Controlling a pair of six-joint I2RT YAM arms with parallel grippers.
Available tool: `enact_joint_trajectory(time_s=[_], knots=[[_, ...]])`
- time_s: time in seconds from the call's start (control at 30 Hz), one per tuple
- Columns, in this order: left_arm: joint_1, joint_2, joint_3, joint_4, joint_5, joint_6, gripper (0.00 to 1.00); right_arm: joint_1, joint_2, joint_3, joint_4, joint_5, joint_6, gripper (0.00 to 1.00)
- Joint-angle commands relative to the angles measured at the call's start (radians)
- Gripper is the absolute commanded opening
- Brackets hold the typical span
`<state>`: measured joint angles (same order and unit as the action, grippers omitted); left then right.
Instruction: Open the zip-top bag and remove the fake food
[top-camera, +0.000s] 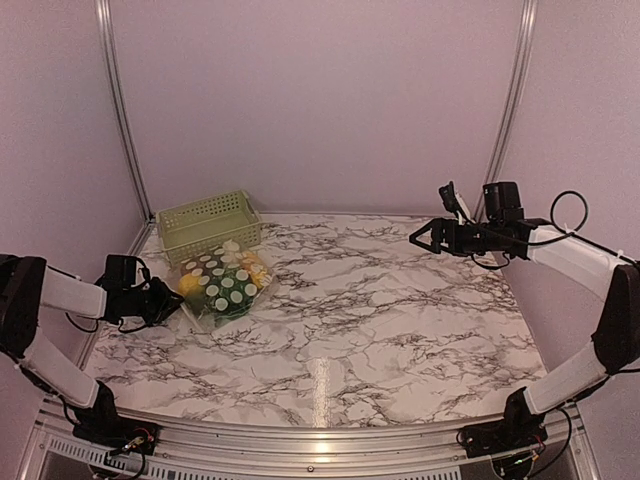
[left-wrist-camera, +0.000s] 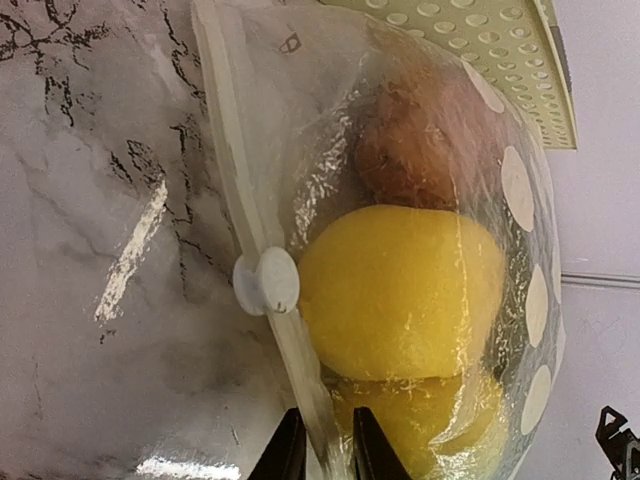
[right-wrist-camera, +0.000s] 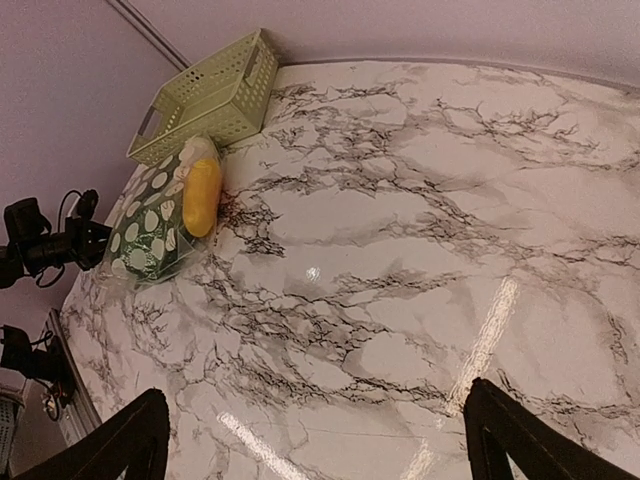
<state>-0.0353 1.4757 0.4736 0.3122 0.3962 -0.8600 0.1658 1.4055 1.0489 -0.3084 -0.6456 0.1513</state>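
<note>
One zip-top bag (top-camera: 222, 285) is lying on the marble bench (top-camera: 400, 320), just in front of the one light green basket (top-camera: 208, 222), on the basket's near side; whether bag and basket are touching I cannot tell. The bag's dotted side is facing up, and the fake food (left-wrist-camera: 400, 290) is sitting inside it; four pieces are showing through the plastic: two yellow pieces (left-wrist-camera: 430, 425), one brown piece (left-wrist-camera: 420, 150) lying nearest the basket, and one green piece (top-camera: 228, 298) under the dots; others may be hiding behind these. One white slider (left-wrist-camera: 265, 281) is sitting on the zip strip, which is running along the bag's left edge.

The left tool (top-camera: 170, 298) is reaching in low at that same edge, in front of the basket's left end; its two fingers (left-wrist-camera: 290, 450) are standing close together on either side of the zip strip, pinching the bag there, a little way along from the slider.

The right tool (top-camera: 430, 237) is hanging above the bench well apart from the basket, far off to the basket's right; its two fingers (right-wrist-camera: 110, 445) are spreading wide over bare marble.
</note>
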Motion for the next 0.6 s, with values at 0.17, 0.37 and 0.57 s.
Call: enact_joint_trajectory(time_s=[0.17, 0.37, 0.57], knots=[[0.003, 0.022, 0.033, 0.071, 0.03, 0.012, 0.0, 0.01, -0.001, 0.051, -0.026, 0.006, -0.023, 1.0], [-0.016, -0.107, 0.109, -0.109, 0.058, 0.132, 0.0, 0.011, -0.02, 0.055, -0.028, -0.018, -0.034, 1.0], [-0.083, -0.233, 0.33, -0.534, 0.079, 0.435, 0.0, 0.011, -0.047, 0.072, -0.017, -0.064, -0.047, 1.0]])
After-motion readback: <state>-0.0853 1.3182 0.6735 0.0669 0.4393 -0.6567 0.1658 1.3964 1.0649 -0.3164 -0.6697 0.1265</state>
